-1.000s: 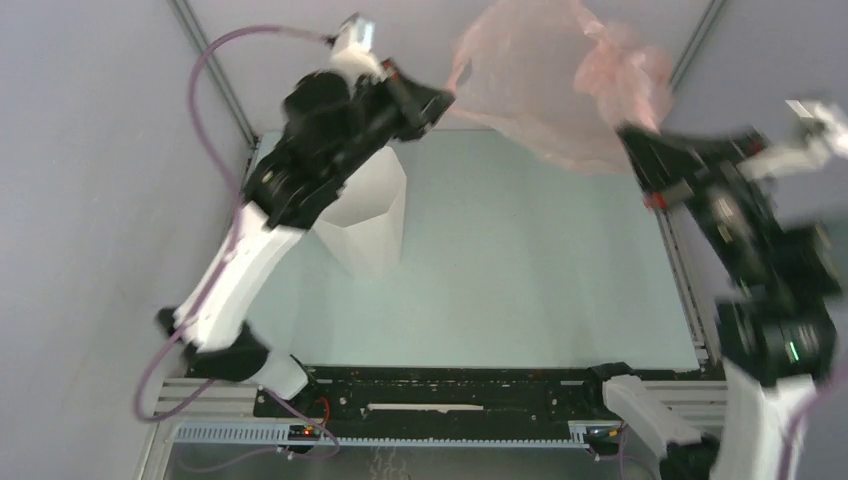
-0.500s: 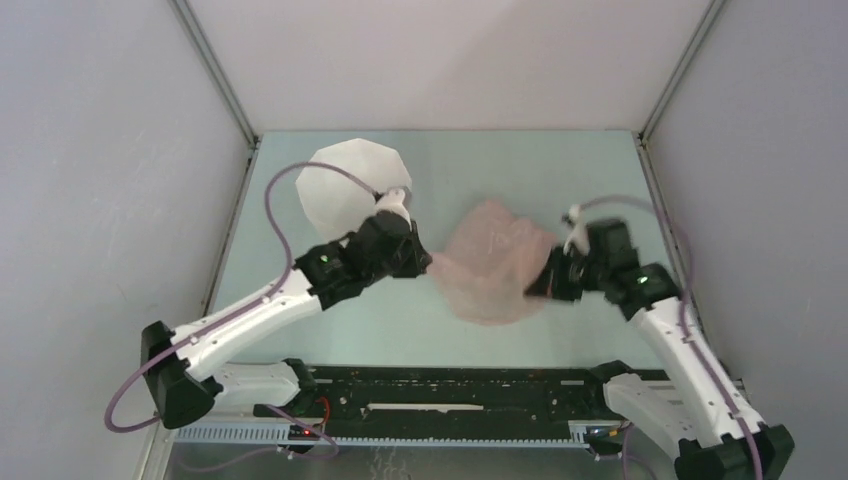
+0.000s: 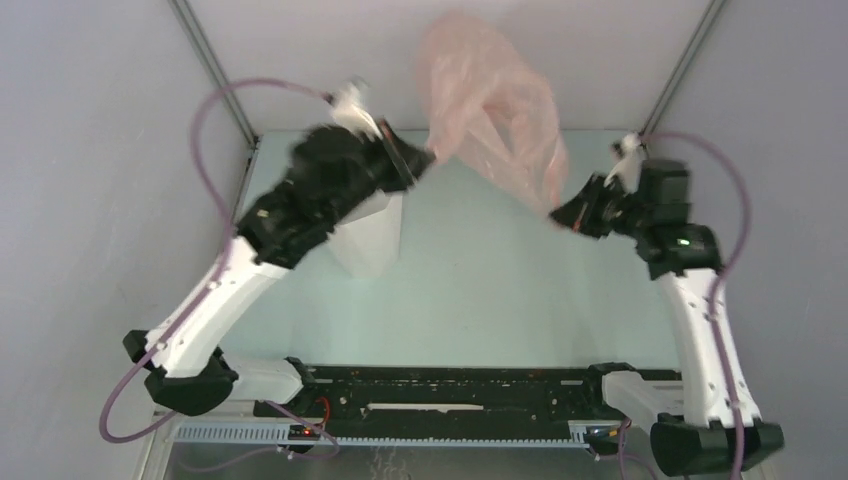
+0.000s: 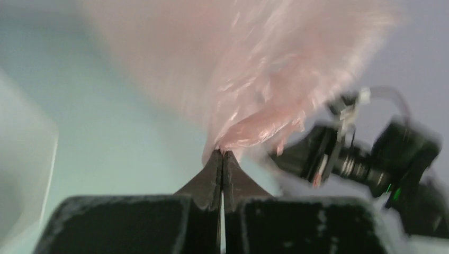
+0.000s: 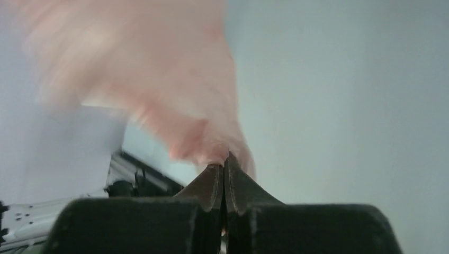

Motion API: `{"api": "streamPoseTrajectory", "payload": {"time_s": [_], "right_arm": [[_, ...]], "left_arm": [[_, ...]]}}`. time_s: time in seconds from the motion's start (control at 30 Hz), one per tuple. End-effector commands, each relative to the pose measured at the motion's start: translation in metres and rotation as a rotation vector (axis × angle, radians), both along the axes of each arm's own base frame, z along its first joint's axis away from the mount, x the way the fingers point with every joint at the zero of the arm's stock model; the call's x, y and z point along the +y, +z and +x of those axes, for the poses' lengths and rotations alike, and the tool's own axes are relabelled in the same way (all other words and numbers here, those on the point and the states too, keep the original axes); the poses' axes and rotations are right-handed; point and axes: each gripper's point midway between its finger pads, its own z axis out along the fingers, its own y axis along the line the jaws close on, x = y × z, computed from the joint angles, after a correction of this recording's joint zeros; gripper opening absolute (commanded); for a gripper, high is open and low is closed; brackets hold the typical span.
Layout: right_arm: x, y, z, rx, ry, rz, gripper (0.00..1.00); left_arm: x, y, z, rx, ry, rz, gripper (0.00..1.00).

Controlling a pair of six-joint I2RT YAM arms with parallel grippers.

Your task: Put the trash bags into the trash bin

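Note:
The pale-pink trash bag [image 3: 490, 105] hangs in the air between both grippers, billowed up toward the back wall. My left gripper [image 3: 425, 155] is shut on its left edge, raised just right of the white trash bin [image 3: 368, 235], which my left arm partly hides. My right gripper [image 3: 556, 215] is shut on the bag's lower right edge, lower than the left. In the left wrist view the shut tips [image 4: 222, 153] pinch the blurred pink film [image 4: 254, 69], with the right arm beyond. In the right wrist view the shut tips [image 5: 225, 159] pinch the film [image 5: 159, 84].
The pale green table [image 3: 500, 290] lies below the bag. Grey walls with metal corner posts [image 3: 215, 70] close in the back and sides. A black rail [image 3: 450, 385] runs along the near edge between the arm bases.
Both grippers have swung up and apart from low over the table, lifting the bag and spreading it in the air. The left arm now covers part of the bin.

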Motion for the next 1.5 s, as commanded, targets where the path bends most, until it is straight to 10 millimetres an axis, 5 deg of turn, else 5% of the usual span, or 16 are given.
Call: {"api": "streamPoseTrajectory", "payload": {"time_s": [0.0, 0.17, 0.3, 0.33, 0.4, 0.47, 0.57, 0.7, 0.77, 0.83, 0.9, 1.1, 1.2, 1.3, 1.4, 1.47], "right_arm": [[0.017, -0.149, -0.051, 0.470, 0.064, 0.082, 0.00], [-0.004, -0.083, -0.047, 0.235, -0.052, 0.115, 0.00], [-0.019, 0.070, -0.013, -0.026, -0.090, 0.067, 0.00], [-0.019, 0.139, -0.023, -0.187, -0.090, 0.061, 0.00], [-0.017, 0.200, -0.030, -0.326, -0.080, 0.074, 0.00], [-0.007, 0.219, -0.046, -0.400, -0.023, 0.088, 0.00], [0.007, 0.150, -0.036, -0.339, 0.059, 0.100, 0.00], [0.021, -0.114, -0.043, 0.369, 0.053, 0.254, 0.00], [0.035, -0.191, -0.083, 0.626, 0.100, 0.292, 0.00], [0.035, -0.190, -0.094, 0.555, 0.089, 0.251, 0.00], [0.025, -0.125, -0.079, 0.317, 0.055, 0.212, 0.00], [0.018, 0.088, -0.045, -0.034, 0.103, 0.071, 0.00], [0.011, 0.139, -0.056, -0.188, 0.075, 0.020, 0.00], [0.004, 0.088, -0.051, -0.141, 0.029, -0.008, 0.00], [0.009, -0.051, -0.062, 0.178, 0.042, 0.030, 0.00], [0.016, -0.127, -0.091, 0.388, 0.079, 0.058, 0.00]], "left_arm": [[-0.032, -0.191, -0.030, 0.330, -0.105, 0.251, 0.00], [-0.038, -0.154, -0.044, 0.173, -0.183, 0.278, 0.00], [-0.021, 0.004, -0.012, -0.093, -0.080, 0.229, 0.00], [-0.015, 0.046, -0.012, -0.158, -0.072, 0.158, 0.00], [-0.005, 0.114, -0.019, -0.287, -0.056, 0.012, 0.00], [0.000, 0.133, -0.028, -0.334, -0.063, -0.057, 0.00], [-0.026, 0.042, -0.011, -0.199, -0.086, -0.034, 0.00], [-0.050, -0.196, -0.023, 0.271, -0.164, 0.165, 0.00], [-0.035, -0.251, -0.054, 0.357, -0.160, 0.233, 0.00], [-0.023, -0.246, -0.071, 0.320, -0.172, 0.206, 0.00], [-0.013, -0.204, -0.065, 0.243, -0.142, 0.175, 0.00], [-0.022, 0.062, -0.039, -0.183, -0.136, 0.026, 0.00], [-0.016, 0.112, -0.043, -0.267, -0.131, -0.041, 0.00], [-0.026, 0.026, -0.020, -0.086, -0.073, 0.092, 0.00], [-0.039, -0.131, -0.029, 0.217, -0.121, 0.225, 0.00], [-0.034, -0.197, -0.058, 0.325, -0.156, 0.250, 0.00]]}}
